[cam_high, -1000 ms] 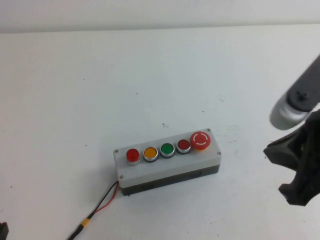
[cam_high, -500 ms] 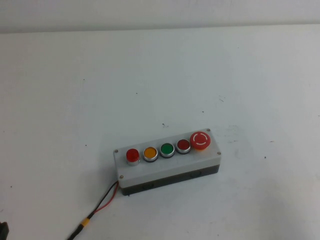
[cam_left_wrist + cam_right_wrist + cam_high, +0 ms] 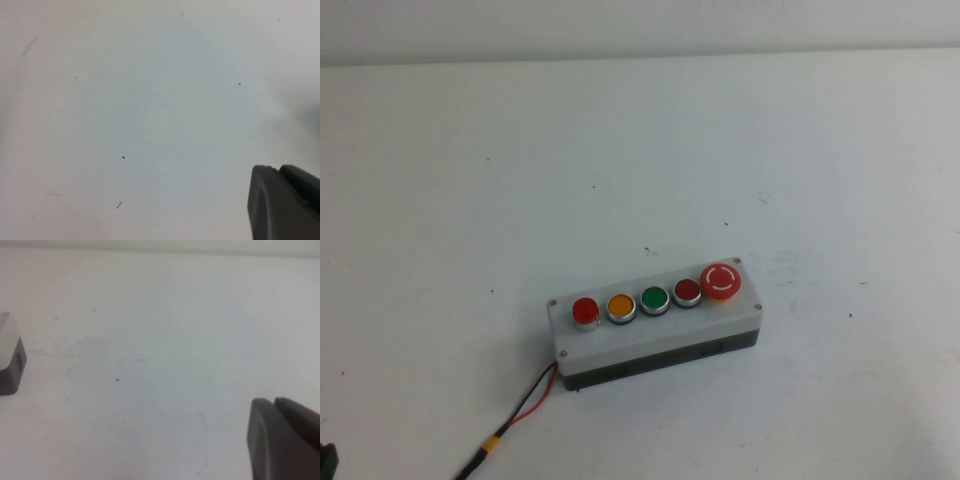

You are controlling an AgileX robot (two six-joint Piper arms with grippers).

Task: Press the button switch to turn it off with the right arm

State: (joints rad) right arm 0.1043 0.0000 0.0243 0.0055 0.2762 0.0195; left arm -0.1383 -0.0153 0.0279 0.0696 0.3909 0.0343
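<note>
The grey switch box lies at the table's middle front with five buttons in a row. The button switch, small, round and bright red with a silver ring, is at the box's left end and shows no clear glow. My right gripper is shut and empty, out of the high view, low over bare table to the right of the box; one corner of the box shows in the right wrist view. My left gripper is shut and empty over bare table, away from the box.
Beside the button switch stand an orange, a green and a darker red button, then the big red mushroom button. Red and black wires run from the box's left end to the front edge.
A second ago my right arm showed at the right edge of the high view. It has drawn out of that view to the right. The box has not moved.
</note>
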